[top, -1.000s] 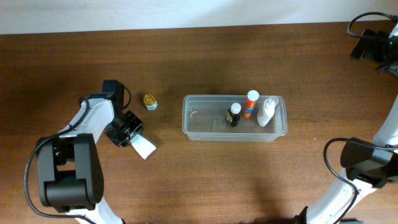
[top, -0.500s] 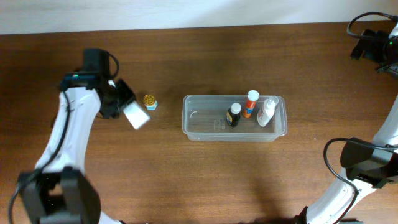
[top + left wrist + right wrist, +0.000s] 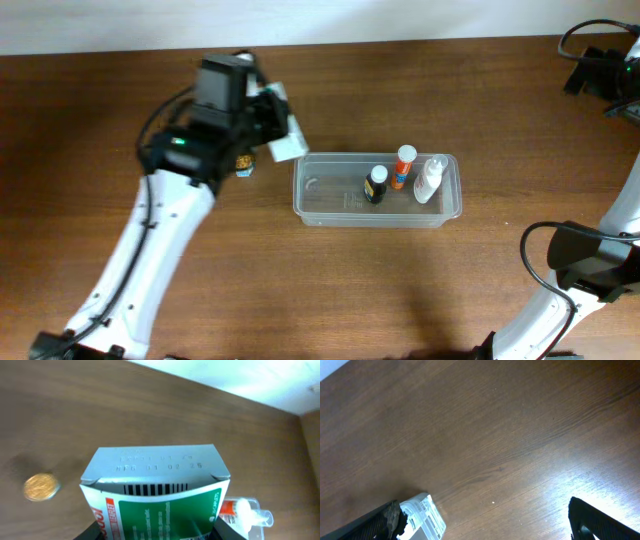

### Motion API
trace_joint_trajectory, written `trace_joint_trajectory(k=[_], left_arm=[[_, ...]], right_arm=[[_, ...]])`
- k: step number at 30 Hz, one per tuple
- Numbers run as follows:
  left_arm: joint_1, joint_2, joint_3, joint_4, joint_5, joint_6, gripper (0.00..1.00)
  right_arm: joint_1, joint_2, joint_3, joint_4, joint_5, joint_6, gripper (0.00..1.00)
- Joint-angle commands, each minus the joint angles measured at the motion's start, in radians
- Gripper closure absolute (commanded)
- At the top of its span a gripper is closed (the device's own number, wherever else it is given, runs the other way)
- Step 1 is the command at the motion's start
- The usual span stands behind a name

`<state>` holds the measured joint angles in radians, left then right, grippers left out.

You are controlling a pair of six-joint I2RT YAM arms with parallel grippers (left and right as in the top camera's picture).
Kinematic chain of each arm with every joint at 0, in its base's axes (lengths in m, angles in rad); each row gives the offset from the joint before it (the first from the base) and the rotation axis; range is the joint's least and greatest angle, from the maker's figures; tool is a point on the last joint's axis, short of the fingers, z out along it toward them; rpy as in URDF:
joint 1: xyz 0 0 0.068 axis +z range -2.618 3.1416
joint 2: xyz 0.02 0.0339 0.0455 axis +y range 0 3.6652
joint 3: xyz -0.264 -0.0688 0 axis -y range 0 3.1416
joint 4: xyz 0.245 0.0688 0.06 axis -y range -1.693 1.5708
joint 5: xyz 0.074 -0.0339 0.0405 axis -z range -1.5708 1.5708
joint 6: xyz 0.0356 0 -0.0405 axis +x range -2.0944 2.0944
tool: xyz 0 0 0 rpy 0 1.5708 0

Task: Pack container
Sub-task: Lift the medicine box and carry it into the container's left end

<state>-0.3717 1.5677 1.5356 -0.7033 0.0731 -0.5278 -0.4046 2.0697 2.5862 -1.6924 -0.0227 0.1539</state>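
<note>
Across the frame spreads the brown wooden table (image 3: 450,290). Over its left half the left arm (image 3: 160,240) reaches from the near left corner toward the far edge.

Close to the table's middle, a little toward the right edge, lies the container (image 3: 325,196), clear and shallow, with its long sides parallel to the far edge.

The left end effector (image 3: 268,122) is clamped on a white carton (image 3: 287,141) just outside the container's far left corner. The left wrist view shows the carton (image 3: 155,495) with a green panel, red lettering and stamped characters on its end flap.

Three bottles stand in the container's right half: a white one (image 3: 429,180) nearest the right end, an orange one with a white cap (image 3: 402,167) beside it, and a dark one with a white cap (image 3: 375,186) toward the middle.

A small gold-topped item (image 3: 241,164) sits on the table left of the container, partly under the arm.

At the far right corner, the right end effector (image 3: 600,70) has its fingers spread wide with nothing between them.
</note>
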Motion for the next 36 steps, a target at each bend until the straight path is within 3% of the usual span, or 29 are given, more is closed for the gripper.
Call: trace_joint_trajectory(k=[1, 5, 8, 18, 22, 25, 27, 36], left_arm=[[-0.081, 0.045, 0.007, 0.025, -0.116, 0.051, 0.59], [-0.141, 0.097, 0.007, 0.045, -0.122, 0.072, 0.59], [-0.167, 0.152, 0.007, 0.032, -0.122, 0.180, 0.59], [-0.185, 0.205, 0.007, 0.006, -0.111, 0.240, 0.59], [-0.221, 0.205, 0.007, 0.008, -0.115, 0.366, 0.59], [-0.246, 0.206, 0.007, 0.007, -0.114, 0.482, 0.47], [-0.253, 0.207, 0.007, -0.003, -0.114, 0.520, 0.47], [-0.255, 0.264, 0.007, -0.097, -0.114, 0.524, 0.53]], right_arm=[[-0.002, -0.003, -0.001, -0.006, 0.006, 0.005, 0.02], [-0.002, -0.003, -0.001, -0.006, 0.006, 0.005, 0.02], [-0.002, -0.003, -0.001, -0.006, 0.006, 0.005, 0.02], [-0.002, -0.003, -0.001, -0.006, 0.006, 0.005, 0.02], [-0.002, -0.003, -0.001, -0.006, 0.006, 0.005, 0.02], [-0.002, -0.003, -0.001, -0.006, 0.006, 0.005, 0.02], [-0.002, -0.003, -0.001, -0.006, 0.006, 0.005, 0.02], [-0.002, -0.003, -0.001, -0.006, 0.006, 0.005, 0.02]])
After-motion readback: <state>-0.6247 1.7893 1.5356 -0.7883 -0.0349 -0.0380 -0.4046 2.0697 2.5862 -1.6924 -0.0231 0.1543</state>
